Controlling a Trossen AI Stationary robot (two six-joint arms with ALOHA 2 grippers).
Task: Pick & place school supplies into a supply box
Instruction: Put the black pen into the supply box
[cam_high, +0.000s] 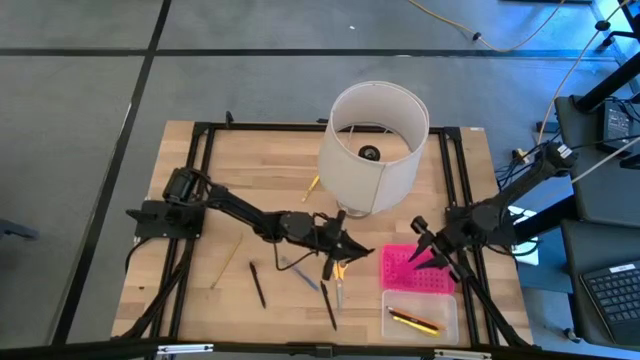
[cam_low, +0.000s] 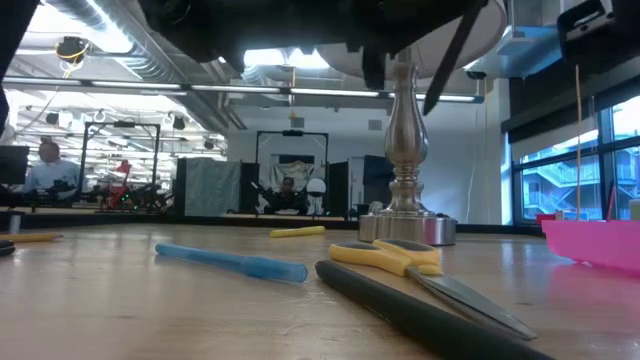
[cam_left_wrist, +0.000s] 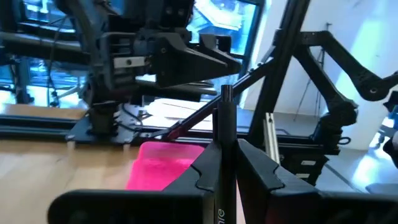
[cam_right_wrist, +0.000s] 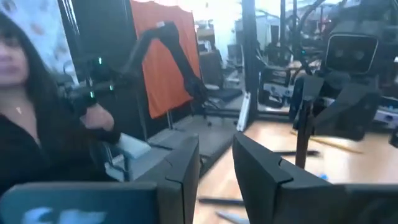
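My left gripper (cam_high: 345, 247) hovers at mid-table in front of the lamp, shut on a thin black pen (cam_left_wrist: 225, 124). My right gripper (cam_high: 432, 250) stands open over the far edge of the supply box's pink lid (cam_high: 412, 270), with nothing between its fingers (cam_right_wrist: 186, 168). The lid lies flat on the table beside the clear base (cam_high: 420, 318), which holds pencils (cam_high: 414, 321). On the wood lie two black pens (cam_high: 257, 285) (cam_high: 328, 305), a blue pen (cam_low: 230, 262), yellow-handled scissors (cam_low: 395, 256) and a pencil (cam_high: 227, 262). My left gripper pinches the black pen's shaft (cam_left_wrist: 224, 158) between its two fingers. The fingers come in about level and lie across the pen. The pen stands roughly upright in the hold, its upper end (cam_left_wrist: 226, 93) poking above the fingers, clear of the table.
A lamp with a big white shade (cam_high: 372, 140) and a metal foot (cam_low: 405, 215) stands at the table's far middle, close behind my left gripper. Black frame rails (cam_high: 200, 200) run along the table's sides. A short yellow piece (cam_high: 311, 187) lies left of the lamp. A person shows beyond the table in the right wrist view.
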